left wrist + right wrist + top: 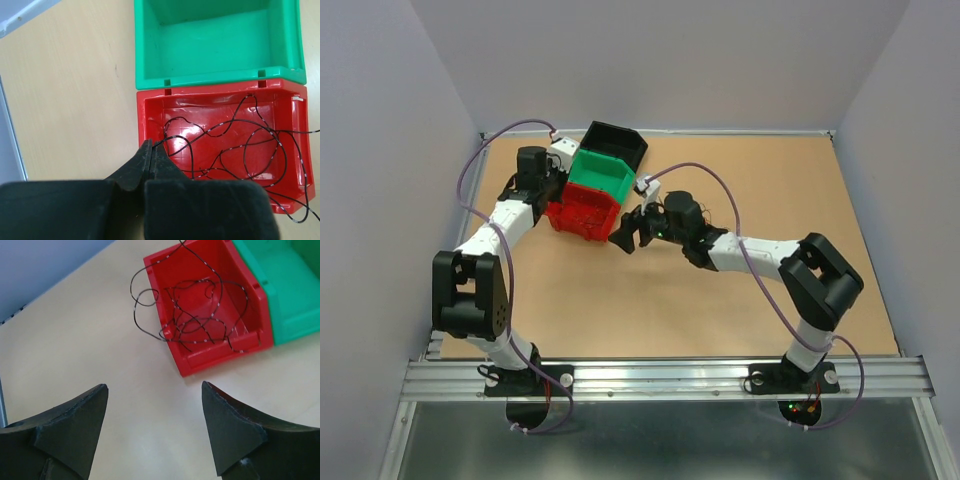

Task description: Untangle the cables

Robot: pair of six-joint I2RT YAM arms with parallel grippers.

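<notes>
Left gripper point(151, 150): jaws pressed together, pinching one strand of the cables point(215, 131) at the left rim of the red bin point(141, 115), lower middle of the left wrist view.
Right gripper point(155, 386): jaws wide apart, empty, low in its view above the table point(100, 340).
The cables: thin tangled clump inside the red bin, loops spilling over its rim.
Green bin point(200, 80): touching the red bin, directly above it in frame.

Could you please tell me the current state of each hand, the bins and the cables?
cables, tangled, mostly inside the red bin, loops spilling over its rim.
red bin, upright, holding the cables.
green bin, upright, empty as far as seen.
black bin, upright, contents too dark to tell.
left hand, shut, pinching one strand at the red bin's edge.
right hand, open, empty, short of the red bin.
</notes>
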